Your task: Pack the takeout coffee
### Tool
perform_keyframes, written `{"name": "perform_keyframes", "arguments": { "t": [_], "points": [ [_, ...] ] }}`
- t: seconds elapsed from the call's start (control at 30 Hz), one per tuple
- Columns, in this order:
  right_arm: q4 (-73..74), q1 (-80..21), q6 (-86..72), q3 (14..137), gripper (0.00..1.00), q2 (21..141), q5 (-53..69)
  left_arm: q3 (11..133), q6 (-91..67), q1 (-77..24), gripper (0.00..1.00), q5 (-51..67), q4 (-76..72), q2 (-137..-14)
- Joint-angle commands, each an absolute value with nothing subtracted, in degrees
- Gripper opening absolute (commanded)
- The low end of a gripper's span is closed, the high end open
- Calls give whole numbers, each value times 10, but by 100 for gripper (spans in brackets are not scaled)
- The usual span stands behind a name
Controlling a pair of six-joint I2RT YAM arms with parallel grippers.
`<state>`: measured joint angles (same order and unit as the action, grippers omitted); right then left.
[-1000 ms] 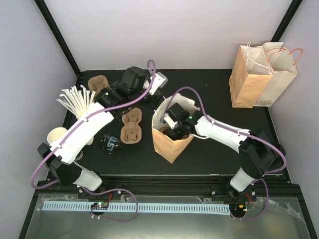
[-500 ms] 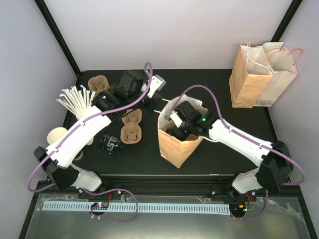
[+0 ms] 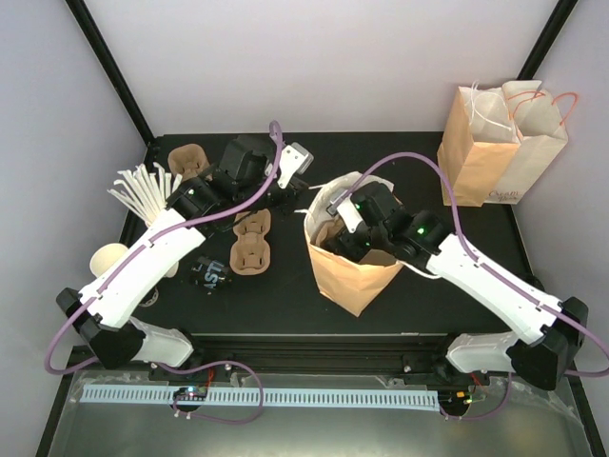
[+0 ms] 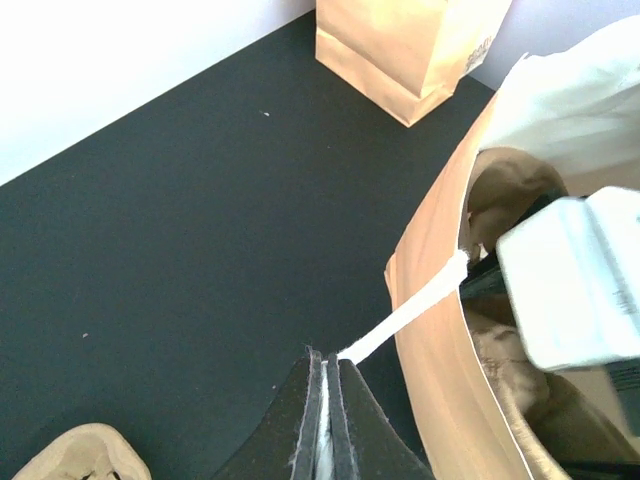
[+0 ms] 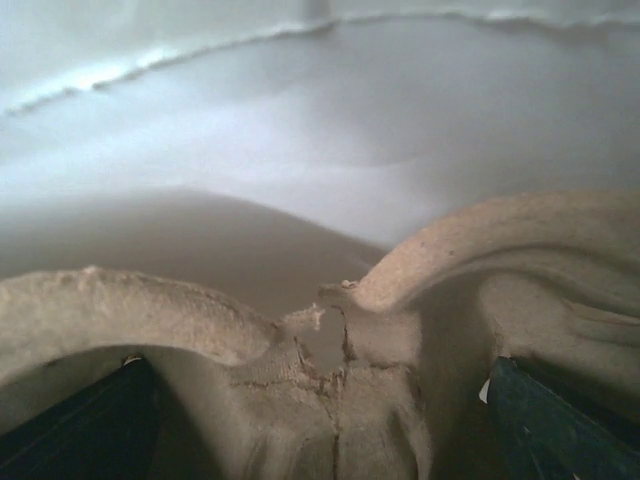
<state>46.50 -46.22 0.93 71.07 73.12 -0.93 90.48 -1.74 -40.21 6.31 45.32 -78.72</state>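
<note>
The bag (image 3: 357,271) had shifted toward frame right; left claw (image 4: 325,370) pinched its handle (image 4: 405,315), right claw (image 5: 320,415) spread astride a pulp carrier (image 5: 200,310) inside; takeout coffee (image 3: 211,276) lay unpacked.

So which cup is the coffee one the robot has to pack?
Look at the left part of the black table, just left of the brown cup carriers. The takeout coffee is the small cup there, dark with white lettering on its band. The other cup, out by the table's left edge, is plain and pale with no black on it.
</note>
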Motion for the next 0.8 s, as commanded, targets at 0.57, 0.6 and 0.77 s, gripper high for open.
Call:
{"name": "perform_keyframes", "arguments": {
  "t": [0.57,0.6,0.77],
  "points": [
    [477,-462,-30,804,91,725,-30,903,-24,-402,2,63,445,-788],
    [464,-462,-31,805,91,720,-29,905,-23,-402,2,57,447,-789],
    [398,-462,-34,781,92,681,-16,917,-29,-395,2,17,468,-800]
  ]
}}
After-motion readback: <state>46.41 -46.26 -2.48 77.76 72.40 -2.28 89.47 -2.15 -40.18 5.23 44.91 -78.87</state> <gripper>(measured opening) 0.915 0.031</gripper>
